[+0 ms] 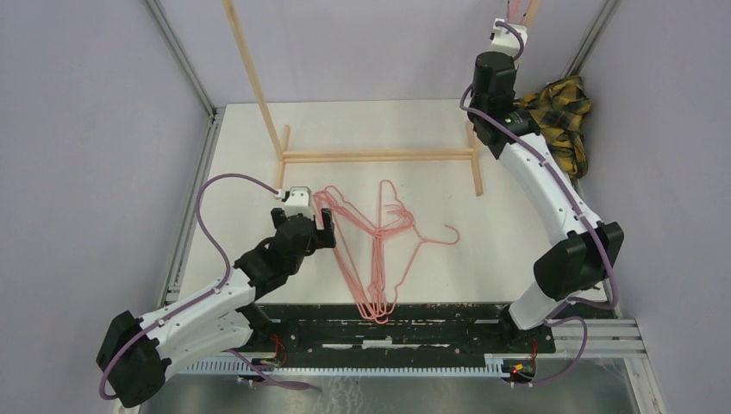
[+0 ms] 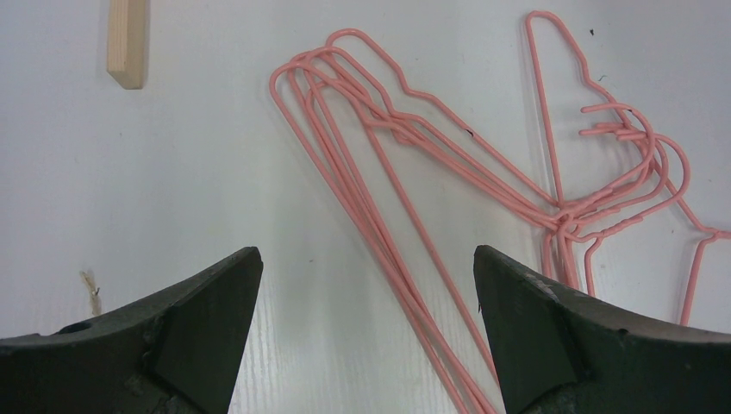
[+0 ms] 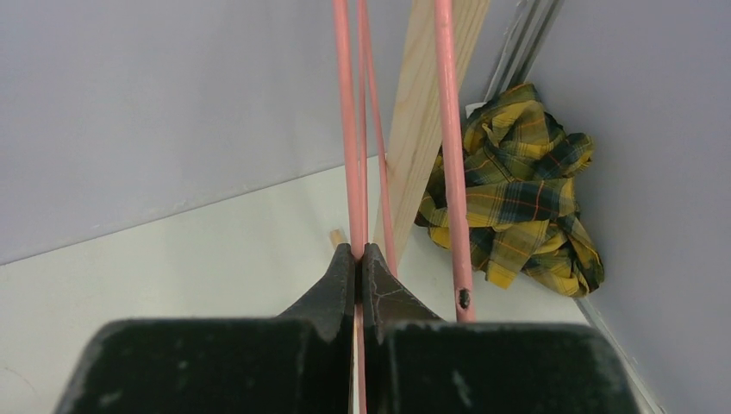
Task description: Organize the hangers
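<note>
White table (image 1: pixel 250 155) is ringed by lilac walls (image 1: pixel 86 129). Hangers (image 1: pixel 379 276) lie tangled at frame centre, under the left end effector (image 2: pixel 366 254), spread wide. One hanger (image 3: pixel 344 129) is pinched in the right end effector (image 3: pixel 358 254), raised beside the rack (image 3: pixel 418 129) upright, upper right. Probably a single wire should be isolated before closing.

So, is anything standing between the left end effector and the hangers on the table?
Nothing visible does. The open left end effector hangs right over the hangers, whose long wires run between its fingers on the table.
</note>
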`<state>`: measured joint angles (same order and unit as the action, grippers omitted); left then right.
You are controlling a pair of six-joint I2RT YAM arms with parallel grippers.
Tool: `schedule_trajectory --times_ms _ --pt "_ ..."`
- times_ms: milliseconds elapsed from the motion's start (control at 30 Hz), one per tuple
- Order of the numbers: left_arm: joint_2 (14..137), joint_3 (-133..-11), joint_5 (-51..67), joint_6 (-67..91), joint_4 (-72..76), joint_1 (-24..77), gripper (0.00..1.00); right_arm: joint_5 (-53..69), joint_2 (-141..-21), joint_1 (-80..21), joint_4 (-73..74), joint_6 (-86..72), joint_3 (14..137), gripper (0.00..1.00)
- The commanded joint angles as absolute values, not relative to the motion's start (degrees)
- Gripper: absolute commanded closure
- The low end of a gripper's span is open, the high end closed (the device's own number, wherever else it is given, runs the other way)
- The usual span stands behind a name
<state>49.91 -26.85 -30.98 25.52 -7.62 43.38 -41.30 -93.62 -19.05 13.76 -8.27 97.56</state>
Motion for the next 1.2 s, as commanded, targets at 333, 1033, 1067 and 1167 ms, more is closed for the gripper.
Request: schedule_trajectory --times_ms 333,1033,1067,1167 --pt "50.26 -28.16 -31.68 26.56 -5.82 43.47 0.01 -34.48 -84.02 -17.45 17.88 -11.72 91.1 0.29" --pt "56.34 -26.88 -31.64 27.07 -3.07 43.38 0.01 -12.89 -58.28 -17.84 16.76 -8.32 78.63 0.26" --pt "56.87 -26.83 -31.6 27.07 -2.77 43.42 0.01 -10.17 -58.5 -18.19 17.52 -8.65 78.57 0.27" --pt "58.36 -26.72 -31.47 27.07 -1.95 43.42 0.01 -5.89 -60.16 -21.6 20.26 -9.22 77.3 0.29"
